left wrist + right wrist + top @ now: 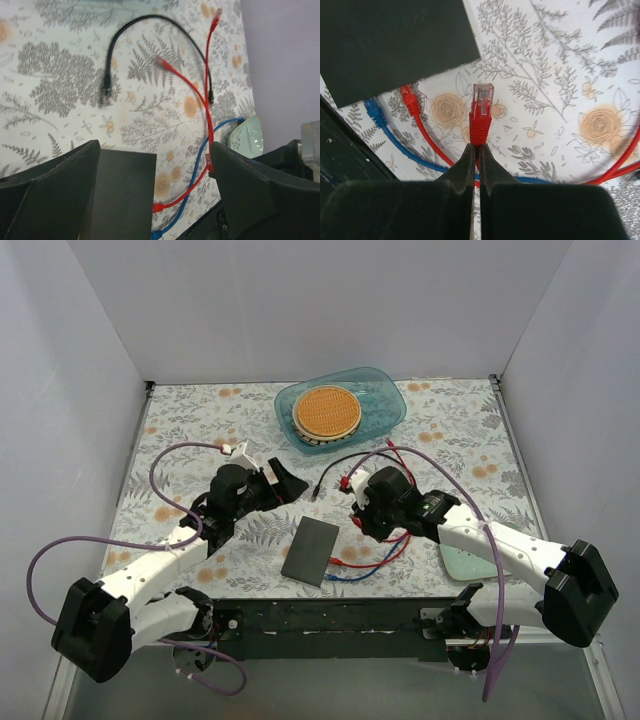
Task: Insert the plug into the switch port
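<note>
From above, the switch (310,550) lies flat on the desk between the arms, its long axis running near to far. The right gripper (357,508) hangs just to its far right and seems nearer than the left gripper (278,485). The left wrist view shows the left gripper spread wide and empty, with the switch below it. The right wrist view shows the right gripper pinched on the red plug (482,102), whose tip points past the switch's corner. The ports are not visible.
</note>
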You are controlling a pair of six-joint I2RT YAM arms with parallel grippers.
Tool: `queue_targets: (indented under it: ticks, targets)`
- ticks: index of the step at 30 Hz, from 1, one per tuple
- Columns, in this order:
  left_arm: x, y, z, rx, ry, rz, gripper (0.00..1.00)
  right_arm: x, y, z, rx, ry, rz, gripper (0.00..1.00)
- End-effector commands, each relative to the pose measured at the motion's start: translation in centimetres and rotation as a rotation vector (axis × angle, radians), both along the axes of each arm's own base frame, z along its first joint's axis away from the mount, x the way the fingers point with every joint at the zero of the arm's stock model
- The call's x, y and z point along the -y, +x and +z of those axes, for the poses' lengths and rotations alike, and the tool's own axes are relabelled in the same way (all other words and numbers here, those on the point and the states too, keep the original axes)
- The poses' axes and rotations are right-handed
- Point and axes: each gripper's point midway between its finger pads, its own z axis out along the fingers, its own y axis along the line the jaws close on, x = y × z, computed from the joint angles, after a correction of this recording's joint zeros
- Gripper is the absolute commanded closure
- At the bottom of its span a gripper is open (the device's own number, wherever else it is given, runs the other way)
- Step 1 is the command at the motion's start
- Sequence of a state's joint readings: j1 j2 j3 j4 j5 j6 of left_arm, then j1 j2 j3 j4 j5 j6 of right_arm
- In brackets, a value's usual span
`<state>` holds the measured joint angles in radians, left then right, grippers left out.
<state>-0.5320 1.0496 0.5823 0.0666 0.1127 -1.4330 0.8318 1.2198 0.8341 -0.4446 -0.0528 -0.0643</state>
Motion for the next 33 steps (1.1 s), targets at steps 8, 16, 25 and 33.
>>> queue_targets:
  ticks: [8, 16, 25, 33]
  targets:
    - [0.2, -3.0, -6.1, -0.190, -0.005, -0.059, 0.10, -1.6, -4.2, -3.5, -0.085, -0.074, 0.049, 0.99]
    - [-0.2, -4.0, -9.6, -0.292, 0.016, -0.045, 0.11, -1.7, -4.3, -5.1, -0.073, -0.131, 0.056, 0.99]
    - [0.5, -4.3, -11.7, -0.366, 0.021, -0.078, 0.15, -1.7, -4.6, -6.3, -0.092, -0.188, 0.079, 0.99]
    - [0.8, -4.4, -12.0, -0.374, 0.028, -0.094, 0.16, -1.9, -4.5, -7.5, -0.104, -0.249, 0.086, 0.99]
